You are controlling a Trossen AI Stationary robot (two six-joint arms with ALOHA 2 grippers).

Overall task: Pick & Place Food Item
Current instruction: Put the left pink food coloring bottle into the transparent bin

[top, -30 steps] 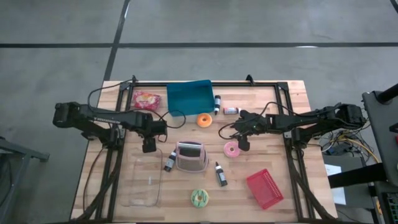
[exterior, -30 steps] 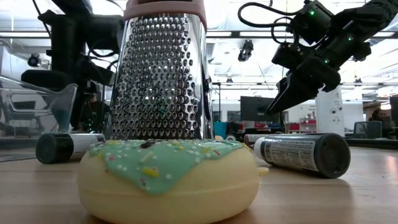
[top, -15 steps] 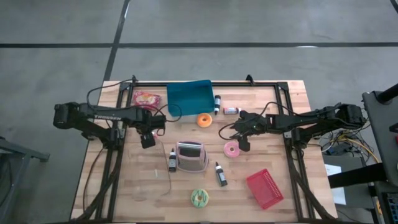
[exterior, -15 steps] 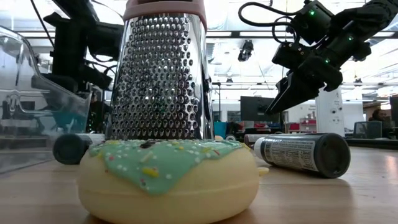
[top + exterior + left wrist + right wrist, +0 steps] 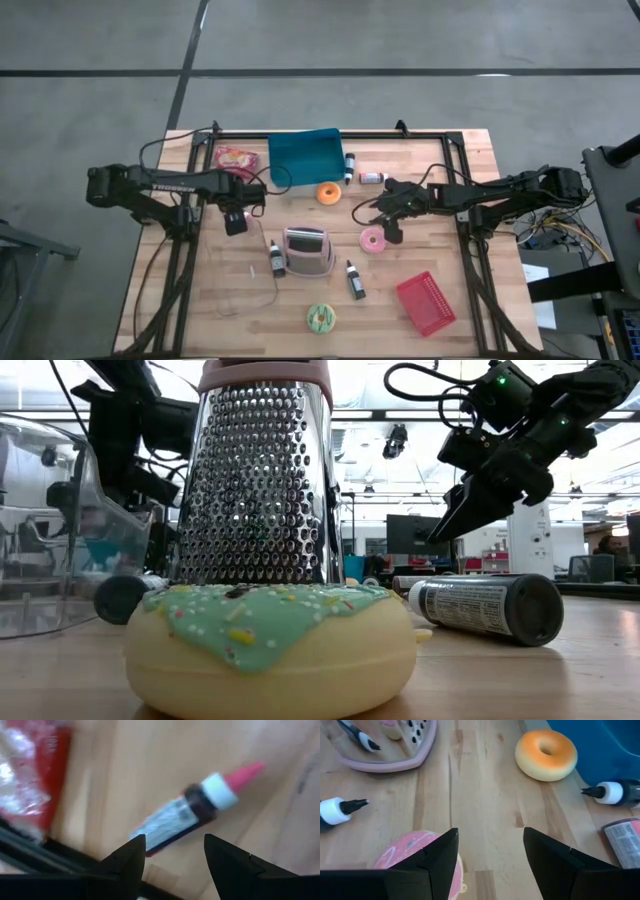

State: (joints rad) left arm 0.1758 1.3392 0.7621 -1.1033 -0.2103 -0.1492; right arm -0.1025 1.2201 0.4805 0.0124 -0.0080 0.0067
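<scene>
While the open right claw hovers just beside the pink frosted doughnut, it is holding still; next, it stays there. Left claw open too.

Wooden table carrying a full spread. At the back edge, a red snack packet, a blue bin and two small bottles. An orange donut sits just ahead of the bin, a pink donut farther right. Centre stage, the pink-rimmed grater, a dark bottle on either side. Up front, the green-frosted donut and a red basket.
</scene>
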